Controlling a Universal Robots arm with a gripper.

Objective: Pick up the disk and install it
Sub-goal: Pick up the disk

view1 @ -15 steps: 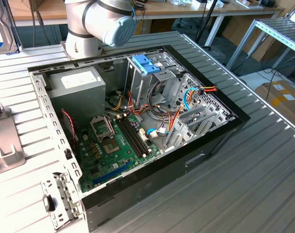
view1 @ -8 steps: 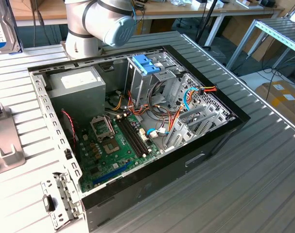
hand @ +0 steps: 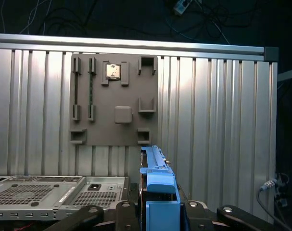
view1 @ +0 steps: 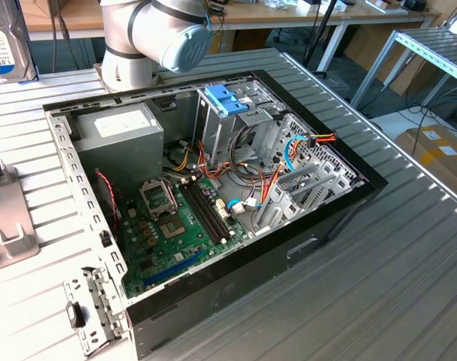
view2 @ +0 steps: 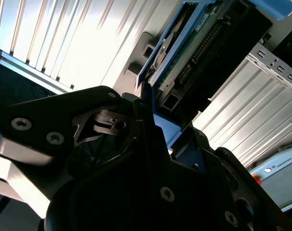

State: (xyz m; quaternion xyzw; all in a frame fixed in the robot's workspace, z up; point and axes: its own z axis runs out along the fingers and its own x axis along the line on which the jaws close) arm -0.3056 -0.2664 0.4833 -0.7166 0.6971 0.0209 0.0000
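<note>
Disk [view1: 4, 34] stands upright at the top corner on the exterior view's left. Its labelled face is toward the camera, and it is well apart from the open computer case [view1: 251, 263] on the ribbed metal table [view1: 409, 263]. The robot arm [view1: 156, 34] rises just behind the case. In the second wrist view the disk [view2: 184, 53] shows edge-on, its green circuit board side exposed. The pincer [hand: 158, 211] is clamped on the disk, gripping a blue mounting piece [hand: 155, 166] that sits between the dark fingers [hand: 90, 211]. The first wrist view also takes in a grey fixture plate [hand: 114, 130] lying on the table slats. Inside the case lie the green motherboard [view1: 175, 226], the grey power supply [view1: 119, 131] and a metal cage with light-blue handles [view1: 226, 98].
</note>
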